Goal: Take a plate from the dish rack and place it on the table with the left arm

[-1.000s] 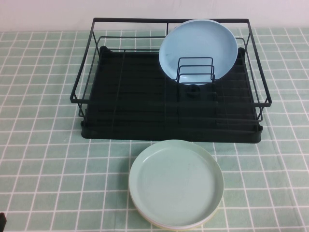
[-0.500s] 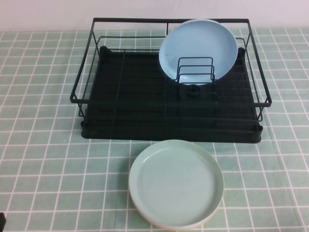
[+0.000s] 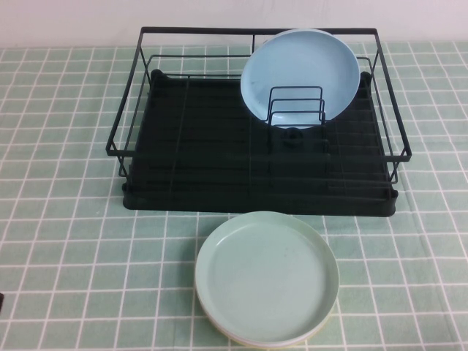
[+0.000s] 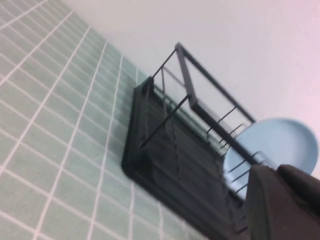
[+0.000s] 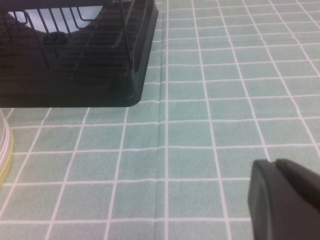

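The sky-blue plate (image 3: 300, 72) stands upright on its edge in the small wire holders at the back right of the black dish rack (image 3: 197, 157). It also shows in the left wrist view (image 4: 280, 142) and, behind the wires, in the right wrist view (image 5: 90, 12). My left gripper (image 4: 276, 170) is shut and empty, off to the rack's left and well short of the plate. My right gripper (image 5: 274, 162) is shut and empty, low over the table (image 5: 200, 125) to the right of the rack. Neither gripper shows in the high view.
A pale mint-green plate (image 3: 266, 276) lies flat on the table (image 3: 66, 241) just in front of the rack, on top of another cream-rimmed plate. Its stacked rim shows in the right wrist view (image 5: 4, 145). Checked cloth lies open to the left and right of the rack.
A small dark sliver of the left arm at the high view's lower left edge has shifted slightly. The plates and the rack have not moved.
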Motion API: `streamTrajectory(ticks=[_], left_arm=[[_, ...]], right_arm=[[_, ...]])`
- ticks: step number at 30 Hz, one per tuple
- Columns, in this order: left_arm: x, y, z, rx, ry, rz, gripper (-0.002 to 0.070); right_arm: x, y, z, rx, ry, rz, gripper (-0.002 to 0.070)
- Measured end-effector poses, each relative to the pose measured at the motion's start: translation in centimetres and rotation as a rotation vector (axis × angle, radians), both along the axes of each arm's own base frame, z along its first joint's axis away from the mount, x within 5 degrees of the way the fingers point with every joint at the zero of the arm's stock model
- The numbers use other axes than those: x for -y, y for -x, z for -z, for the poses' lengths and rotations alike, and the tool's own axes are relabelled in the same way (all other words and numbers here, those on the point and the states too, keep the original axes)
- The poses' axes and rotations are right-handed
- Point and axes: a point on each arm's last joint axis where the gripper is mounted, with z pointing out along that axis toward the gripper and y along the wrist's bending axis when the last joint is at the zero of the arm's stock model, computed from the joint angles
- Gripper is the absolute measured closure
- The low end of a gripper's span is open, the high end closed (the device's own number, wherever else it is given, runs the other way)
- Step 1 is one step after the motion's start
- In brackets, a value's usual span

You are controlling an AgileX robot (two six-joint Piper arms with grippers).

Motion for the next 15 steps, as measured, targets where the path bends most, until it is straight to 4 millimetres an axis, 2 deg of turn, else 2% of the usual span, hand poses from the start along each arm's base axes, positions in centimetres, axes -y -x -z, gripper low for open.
streamTrajectory(ticks=[4, 7, 9, 12, 15], left_arm=[[-0.2, 0.0, -0.4, 0.028, 0.083, -0.017, 0.0679], [0.4, 0.3, -1.2, -0.034, 0.012, 0.045, 0.0679], [0.9, 0.5, -2.8, -0.101, -0.109, 0.111, 0.0679], [1.4, 0.3, -6.5, -0.165, -0.333, 0.206, 0.0679], [1.9, -0.9, -10.8, -0.196, -0.532, 0.293, 0.0679]], right_arm=[[0.0, 0.0, 0.0, 0.0, 0.0, 0.0, 0.0694], [0.0, 0.0, 0.0, 0.0, 0.0, 0.0, 0.0694], [0.0, 0.0, 0.0, 0.0, 0.0, 0.0, 0.0694], [0.0, 0.0, 0.0, 0.0, 0.0, 0.0, 0.0694], [0.0, 0.0, 0.0, 0.0, 0.0, 0.0, 0.0694]])
